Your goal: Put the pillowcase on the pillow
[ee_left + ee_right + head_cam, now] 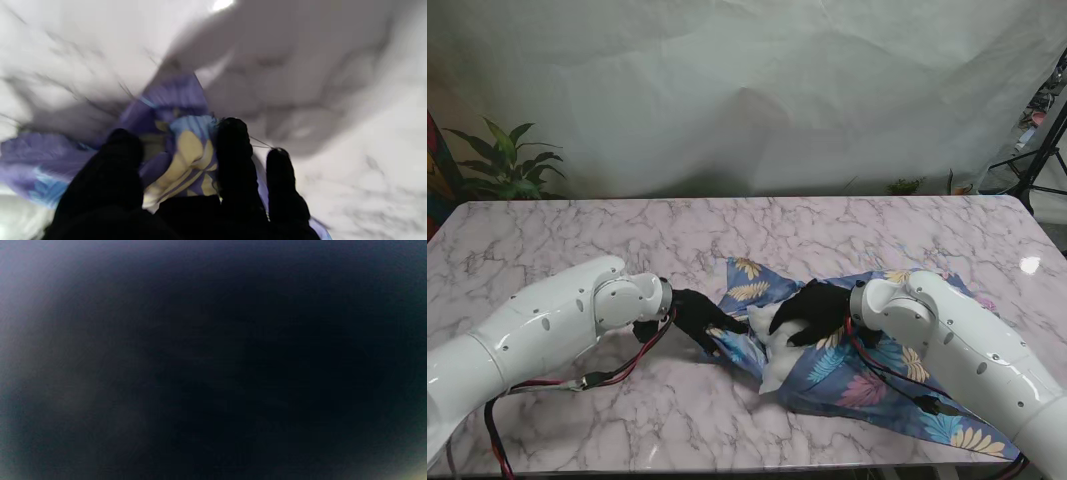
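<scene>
Left robot hand (695, 318) opens at pillowcase (867, 375) edge; right robot hand (819, 310) lies on the white pillow (772, 345), grip unclear.

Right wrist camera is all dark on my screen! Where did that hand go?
Observer: The stand view shows the right hand at the blue leafy pillowcase, on the white pillow.
Operator: Is the other hand helping?
Observer: Yes. The left hand is opening at the pillowcase edge, fabric between its fingers.
Operator: Is the pillow all inside?
Observer: No, a white part sticks out at the opening toward the left hand.
</scene>
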Controlling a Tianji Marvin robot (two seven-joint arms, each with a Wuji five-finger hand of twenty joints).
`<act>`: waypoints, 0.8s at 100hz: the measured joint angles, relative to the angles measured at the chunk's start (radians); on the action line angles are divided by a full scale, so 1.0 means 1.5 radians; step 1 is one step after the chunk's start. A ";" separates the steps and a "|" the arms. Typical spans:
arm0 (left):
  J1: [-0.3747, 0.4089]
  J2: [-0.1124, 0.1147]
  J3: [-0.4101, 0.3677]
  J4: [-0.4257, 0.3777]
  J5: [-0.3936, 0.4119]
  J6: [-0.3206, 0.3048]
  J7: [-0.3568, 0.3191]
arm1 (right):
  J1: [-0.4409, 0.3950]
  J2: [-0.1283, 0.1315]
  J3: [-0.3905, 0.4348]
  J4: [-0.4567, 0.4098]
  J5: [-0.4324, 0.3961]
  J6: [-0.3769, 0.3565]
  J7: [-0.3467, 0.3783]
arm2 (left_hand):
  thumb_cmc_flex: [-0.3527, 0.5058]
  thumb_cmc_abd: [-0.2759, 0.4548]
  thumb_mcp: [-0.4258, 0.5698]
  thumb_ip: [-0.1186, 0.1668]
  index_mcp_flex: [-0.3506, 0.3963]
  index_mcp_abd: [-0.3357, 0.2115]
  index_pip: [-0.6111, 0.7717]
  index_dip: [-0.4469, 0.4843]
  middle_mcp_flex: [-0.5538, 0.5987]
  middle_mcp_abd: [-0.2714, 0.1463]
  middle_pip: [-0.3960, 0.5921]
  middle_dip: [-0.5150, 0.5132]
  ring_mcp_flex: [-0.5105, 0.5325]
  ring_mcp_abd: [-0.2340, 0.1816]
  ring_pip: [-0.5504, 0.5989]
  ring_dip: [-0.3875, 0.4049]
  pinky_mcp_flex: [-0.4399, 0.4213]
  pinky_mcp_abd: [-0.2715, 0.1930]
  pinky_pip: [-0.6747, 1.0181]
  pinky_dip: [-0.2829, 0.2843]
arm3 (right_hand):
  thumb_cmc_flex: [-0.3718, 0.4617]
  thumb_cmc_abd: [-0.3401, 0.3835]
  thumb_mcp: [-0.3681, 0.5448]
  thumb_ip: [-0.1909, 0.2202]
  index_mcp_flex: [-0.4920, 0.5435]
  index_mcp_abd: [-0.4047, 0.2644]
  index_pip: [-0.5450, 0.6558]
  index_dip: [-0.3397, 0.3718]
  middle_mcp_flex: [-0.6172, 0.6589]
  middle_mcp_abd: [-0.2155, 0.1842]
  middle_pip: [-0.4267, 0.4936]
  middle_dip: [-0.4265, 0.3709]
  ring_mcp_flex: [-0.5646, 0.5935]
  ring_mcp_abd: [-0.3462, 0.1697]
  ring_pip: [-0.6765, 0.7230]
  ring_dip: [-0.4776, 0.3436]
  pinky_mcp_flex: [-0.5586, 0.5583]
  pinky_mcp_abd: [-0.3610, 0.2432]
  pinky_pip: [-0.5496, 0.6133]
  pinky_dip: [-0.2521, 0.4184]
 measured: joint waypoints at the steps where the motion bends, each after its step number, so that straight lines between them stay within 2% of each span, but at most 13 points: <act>1: -0.001 0.003 0.003 -0.005 -0.006 0.001 -0.010 | 0.000 0.000 0.000 0.000 0.000 0.001 -0.001 | -0.002 0.002 -0.017 -0.003 -0.008 -0.001 -0.006 -0.006 -0.034 0.015 -0.033 -0.014 -0.034 0.009 -0.040 -0.025 -0.024 0.004 0.001 0.010 | 0.000 0.000 0.000 0.000 0.000 0.000 0.000 0.000 0.000 0.000 0.000 0.000 0.000 0.000 0.000 0.000 0.000 0.000 0.002 0.000; 4: -0.005 0.011 0.011 -0.022 -0.035 0.005 -0.047 | 0.000 -0.001 -0.001 0.002 -0.001 0.003 -0.003 | -0.008 0.011 -0.066 -0.003 -0.025 -0.011 -0.014 0.006 -0.131 0.047 -0.075 -0.027 -0.121 0.029 -0.134 -0.072 -0.076 0.046 -0.037 0.019 | 0.000 0.000 0.000 0.000 0.000 0.000 0.005 0.000 0.007 0.000 0.000 0.000 0.005 0.000 0.001 0.000 0.002 0.000 0.006 0.001; 6: -0.010 0.017 0.014 -0.035 -0.060 0.008 -0.074 | 0.000 -0.001 -0.001 0.003 -0.001 0.005 -0.005 | -0.019 0.015 -0.081 -0.003 -0.035 -0.016 -0.015 0.016 -0.182 0.058 -0.112 -0.050 -0.161 0.033 -0.155 -0.107 -0.070 0.046 -0.102 -0.005 | 0.000 0.000 0.000 0.000 0.001 0.000 0.008 0.000 0.007 0.000 0.000 0.001 0.007 0.000 0.001 0.000 0.002 0.002 0.007 0.001; 9: -0.019 0.025 0.020 -0.050 -0.088 0.008 -0.106 | 0.000 -0.001 -0.002 0.004 -0.002 0.007 -0.007 | -0.037 0.020 -0.107 -0.003 -0.036 -0.026 -0.015 0.032 -0.242 0.068 -0.253 -0.140 -0.230 0.037 -0.217 -0.186 -0.078 0.040 -0.165 -0.027 | 0.000 0.000 0.000 0.000 0.001 -0.001 0.008 0.000 0.007 0.000 0.000 0.001 0.007 0.000 0.001 0.000 0.003 0.004 0.010 0.002; 11: -0.024 0.029 0.022 -0.058 -0.100 0.006 -0.118 | -0.001 -0.002 -0.002 0.005 -0.002 0.009 -0.008 | -0.043 0.020 -0.117 -0.004 -0.036 -0.030 -0.014 0.041 -0.282 0.090 -0.363 -0.203 -0.280 0.048 -0.297 -0.264 -0.084 0.039 -0.200 -0.032 | 0.000 0.000 0.000 0.000 0.001 -0.001 0.008 0.000 0.008 0.000 0.000 0.001 0.007 0.000 0.001 0.000 0.003 0.005 0.012 0.002; 16: -0.029 0.032 0.015 -0.063 -0.089 -0.012 -0.115 | -0.001 -0.002 -0.004 0.006 -0.002 0.013 -0.011 | -0.049 0.020 -0.114 -0.010 -0.033 -0.032 -0.008 0.062 -0.330 0.120 -0.513 -0.288 -0.365 0.082 -0.414 -0.362 -0.097 0.043 -0.268 -0.050 | 0.000 0.000 0.000 0.000 0.001 -0.001 0.008 0.000 0.008 0.000 0.000 0.001 0.007 0.000 0.001 0.000 0.003 0.005 0.013 0.002; 22: -0.010 0.029 -0.035 -0.061 -0.021 -0.064 -0.079 | -0.001 -0.003 -0.005 0.007 -0.002 0.016 -0.013 | -0.050 0.019 -0.114 -0.010 -0.031 -0.035 -0.003 0.075 -0.345 0.124 -0.573 -0.362 -0.403 0.090 -0.478 -0.417 -0.102 0.039 -0.318 -0.054 | 0.000 0.000 0.001 0.000 0.001 -0.001 0.008 0.000 0.008 -0.001 0.000 0.001 0.007 0.000 0.001 0.000 0.003 0.005 0.013 0.002; 29: 0.025 0.027 -0.110 -0.063 0.052 -0.106 -0.041 | -0.002 -0.003 -0.004 0.007 -0.002 0.021 -0.013 | -0.068 0.019 -0.122 -0.012 -0.030 -0.047 -0.001 0.082 -0.353 0.128 -0.593 -0.428 -0.415 0.102 -0.519 -0.458 -0.111 0.034 -0.361 -0.067 | 0.000 0.000 0.001 0.000 0.001 -0.001 0.008 0.000 0.008 -0.001 0.000 0.002 0.007 0.000 0.001 0.000 0.003 0.005 0.013 0.002; 35: 0.038 0.031 -0.127 -0.069 0.057 -0.100 -0.040 | -0.004 -0.004 -0.002 0.006 -0.002 0.024 -0.011 | -0.084 0.019 -0.120 -0.017 -0.029 -0.046 0.004 0.086 -0.353 0.128 -0.595 -0.454 -0.415 0.105 -0.532 -0.487 -0.113 0.031 -0.379 -0.067 | 0.000 0.000 0.001 0.000 0.001 -0.001 0.008 0.000 0.008 -0.001 0.000 0.002 0.007 0.000 0.001 0.000 0.003 0.005 0.013 0.002; 47: 0.061 0.034 -0.166 -0.078 0.079 -0.102 -0.027 | -0.006 -0.004 -0.002 0.003 -0.001 0.030 -0.009 | -0.084 0.030 -0.120 -0.017 -0.014 -0.048 0.016 0.091 -0.353 0.127 -0.601 -0.462 -0.415 0.104 -0.534 -0.497 -0.114 0.027 -0.389 -0.069 | 0.000 0.000 0.001 0.000 0.001 -0.001 0.008 0.000 0.008 -0.001 0.000 0.002 0.007 0.000 0.001 0.000 0.003 0.005 0.013 0.002; 57: 0.062 0.034 -0.166 -0.073 0.134 -0.129 0.034 | -0.006 -0.004 -0.003 0.003 0.000 0.031 -0.009 | -0.064 0.061 -0.121 -0.017 0.018 -0.056 0.041 0.099 -0.361 0.133 -0.604 -0.462 -0.415 0.104 -0.534 -0.497 -0.115 0.023 -0.416 -0.077 | 0.000 0.000 0.002 0.000 0.001 -0.002 0.008 0.000 0.008 -0.001 0.000 0.002 0.007 0.000 0.001 0.000 0.003 0.005 0.013 0.002; 71: 0.053 0.030 -0.156 -0.066 0.137 -0.128 0.054 | -0.003 -0.004 -0.009 0.004 0.000 0.030 -0.010 | -0.063 0.115 -0.121 -0.023 0.058 -0.066 0.097 0.117 -0.361 0.139 -0.603 -0.462 -0.415 0.100 -0.534 -0.497 -0.115 0.020 -0.438 -0.078 | 0.000 0.000 0.002 0.000 0.001 -0.002 0.008 0.000 0.008 -0.001 0.000 0.002 0.007 0.000 0.001 0.000 0.003 0.005 0.013 0.002; 80: 0.048 0.024 -0.151 -0.063 0.191 -0.128 0.111 | -0.001 -0.004 -0.013 0.006 0.001 0.029 -0.012 | -0.054 0.130 -0.120 -0.024 0.063 -0.073 0.142 0.128 -0.361 0.139 -0.603 -0.453 -0.415 0.097 -0.534 -0.497 -0.114 0.017 -0.446 -0.078 | 0.000 0.000 0.002 0.000 0.001 -0.002 0.008 0.000 0.008 -0.001 0.000 0.002 0.007 0.000 0.001 0.000 0.003 0.005 0.013 0.003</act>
